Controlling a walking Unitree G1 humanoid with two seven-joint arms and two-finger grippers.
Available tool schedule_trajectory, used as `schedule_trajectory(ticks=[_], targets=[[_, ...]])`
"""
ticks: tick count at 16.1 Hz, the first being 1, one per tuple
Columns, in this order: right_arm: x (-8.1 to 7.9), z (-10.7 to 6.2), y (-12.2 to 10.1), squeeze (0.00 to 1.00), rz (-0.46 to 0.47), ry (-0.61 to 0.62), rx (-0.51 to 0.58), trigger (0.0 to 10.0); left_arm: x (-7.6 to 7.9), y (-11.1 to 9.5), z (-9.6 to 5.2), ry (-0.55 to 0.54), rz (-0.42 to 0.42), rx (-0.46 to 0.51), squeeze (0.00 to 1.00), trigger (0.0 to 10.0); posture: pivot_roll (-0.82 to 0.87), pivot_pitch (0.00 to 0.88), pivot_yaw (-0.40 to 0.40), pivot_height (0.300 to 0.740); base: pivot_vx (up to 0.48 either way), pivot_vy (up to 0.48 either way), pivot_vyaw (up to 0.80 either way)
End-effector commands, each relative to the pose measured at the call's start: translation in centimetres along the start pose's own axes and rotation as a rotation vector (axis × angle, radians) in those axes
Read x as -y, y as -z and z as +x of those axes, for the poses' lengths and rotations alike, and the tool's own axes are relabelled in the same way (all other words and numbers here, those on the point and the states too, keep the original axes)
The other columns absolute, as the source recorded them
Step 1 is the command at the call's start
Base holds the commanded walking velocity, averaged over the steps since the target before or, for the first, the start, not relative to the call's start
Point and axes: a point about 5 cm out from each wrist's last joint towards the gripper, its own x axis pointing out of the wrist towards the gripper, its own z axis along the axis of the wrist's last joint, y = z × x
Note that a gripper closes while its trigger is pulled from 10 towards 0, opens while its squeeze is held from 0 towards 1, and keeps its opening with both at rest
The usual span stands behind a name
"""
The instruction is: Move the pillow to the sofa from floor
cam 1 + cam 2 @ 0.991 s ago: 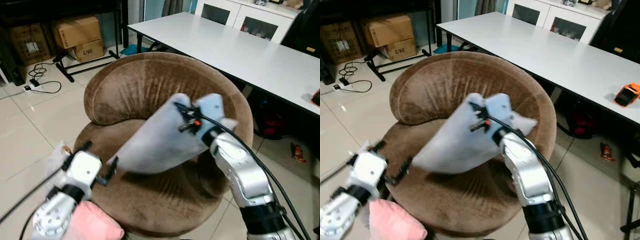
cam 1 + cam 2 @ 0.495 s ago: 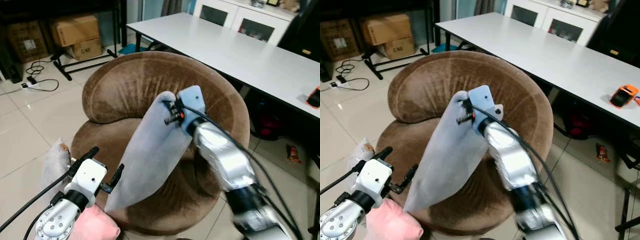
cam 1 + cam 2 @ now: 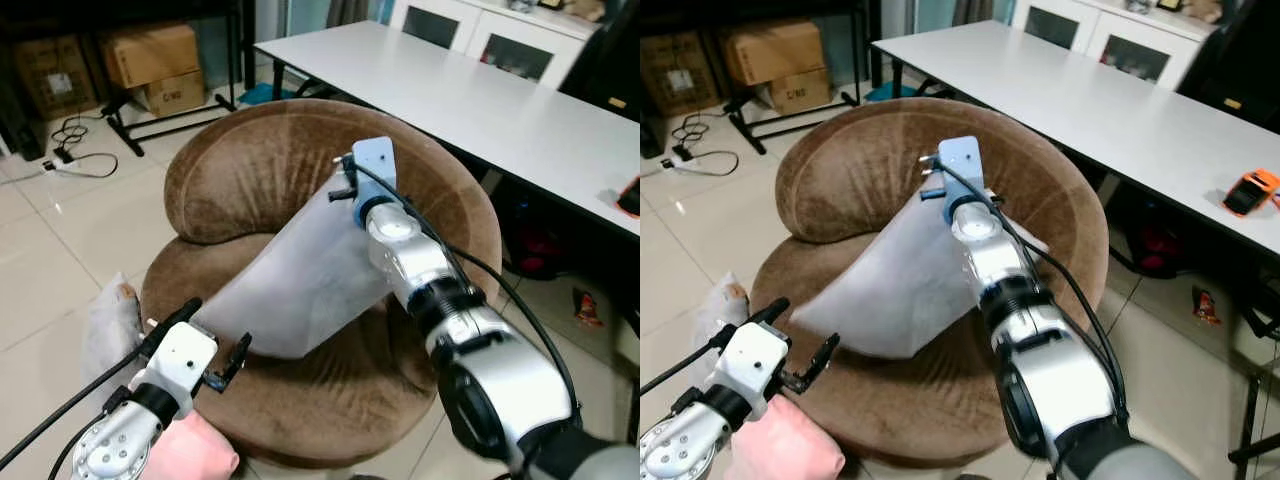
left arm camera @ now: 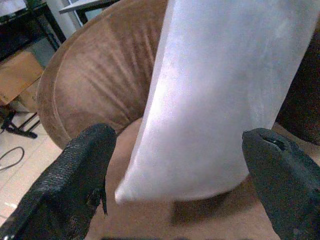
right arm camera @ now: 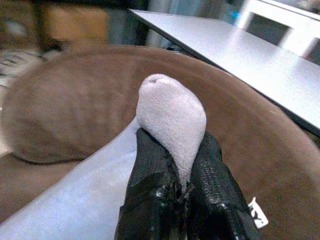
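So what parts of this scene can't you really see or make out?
- Right gripper: in both eye views its own wrist mount hides where it pinches the pillow.
- Pillow's underside: facing away from the cameras, above the brown sofa seat.
- Pink thing: cut off by the bottom edge of the eye views, behind the left gripper.
- Labels on the cardboard boxes: too small to read.
- Orange item on the white table: too small to identify.

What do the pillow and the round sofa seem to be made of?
The pillow looks like soft pale grey-white fabric, perhaps fleece: its corner bunches and folds between the right gripper fingers and looks fuzzy in the right wrist view. The sofa seems covered in brown velvet or suede-like cloth: matte, with lighter and darker brushed streaks across its back. The exact fibre cannot be told.
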Motion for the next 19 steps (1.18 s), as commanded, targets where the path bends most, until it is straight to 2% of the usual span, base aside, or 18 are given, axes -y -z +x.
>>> schedule_trajectory(ticks=[1, 2, 3, 4, 5, 6, 10, 13, 15, 16, 17, 18, 19], targets=[[1.4, 0.4, -1.2, 0.0, 0.008, 0.1, 0.038, 10.0, 0.1, -0.4, -0.1, -0.001, 0.007, 0.013, 0.53, 10.0, 0.01, 0.0, -0.161, 0.74, 0.0, 0.0, 0.0], [1.4, 0.6, -1.7, 0.0, 0.051, 0.141, 0.03, 10.0, 0.2, -0.4, -0.2, -0.007, 0.005, 0.01, 0.53, 10.0, 0.01, 0.0, -0.169, 0.74, 0.0, 0.0, 0.0], [1.3, 0.6, -1.5, 0.0, 0.052, 0.177, 0.013, 10.0, 0.3, -0.4, -0.3, -0.008, 0.004, 0.009, 0.53, 10.0, 0.01, 0.0, -0.172, 0.74, 0.0, 0.0, 0.0], [1.3, 0.6, -1.2, 0.1, 0.05, 0.203, -0.002, 10.0, 0.3, -0.4, -0.3, -0.007, 0.004, 0.009, 0.53, 10.0, 0.01, 0.0, -0.174, 0.74, 0.0, 0.0, 0.0], [1.3, 0.6, -0.9, 0.1, 0.052, 0.233, -0.017, 10.0, 0.4, -0.5, -0.3, -0.008, 0.003, 0.009, 0.53, 10.0, 0.01, 0.0, -0.174, 0.74, 0.0, 0.0, 0.0], [1.2, 0.5, -0.7, 1.0, 0.127, 0.216, -0.033, 10.0, 0.4, -0.5, -0.2, -0.008, 0.001, 0.01, 0.53, 10.0, 0.01, 0.0, -0.176, 0.74, 0.0, 0.0, 0.0], [0.5, 0.7, -1.4, 1.0, 0.236, 0.112, 0.007, 10.0, 0.3, -0.5, 0.1, -0.011, 0.003, 0.015, 0.54, 10.0, 0.0, 0.0, -0.167, 0.74, 0.0, 0.0, 0.0], [1.1, 0.8, -2.2, 1.0, 0.314, 0.108, 0.041, 10.0, -0.1, -0.5, 0.5, -0.033, 0.005, 0.023, 0.54, 10.0, -0.01, 0.0, -0.159, 0.74, 0.0, 0.0, 0.0], [0.6, 0.9, -3.0, 1.0, 0.364, 0.04, 0.075, 10.0, -0.5, -0.6, 0.7, -0.053, 0.013, 0.025, 0.54, 10.0, -0.01, 0.0, -0.157, 0.74, 0.0, 0.0, 0.0], [0.5, 0.8, -3.2, 1.0, 0.418, 0.027, 0.092, 10.0, -0.6, -0.7, 0.8, -0.066, 0.016, 0.029, 0.54, 10.0, -0.01, 0.0, -0.157, 0.74, 0.0, 0.0, 0.0], [0.9, 0.8, -3.4, 0.0, 0.444, 0.008, 0.128, 10.0, -0.9, -0.8, 0.9, -0.105, 0.006, 0.034, 0.53, 10.0, 0.01, 0.0, -0.167, 0.74, 0.0, 0.0, 0.0], [1.0, 0.8, -3.3, 0.0, 0.452, 0.0, 0.138, 10.0, -0.9, -0.8, 0.9, -0.12, 0.0, 0.035, 0.53, 10.0, 0.01, 0.0, -0.169, 0.74, 0.0, 0.0, 0.0], [1.2, 0.7, -2.5, 0.0, 0.469, -0.095, 0.143, 10.0, -1.0, -0.9, 1.1, -0.184, -0.052, 0.035, 0.53, 10.0, 0.01, 0.0, -0.175, 0.74, 0.0, 0.0, 0.0]])
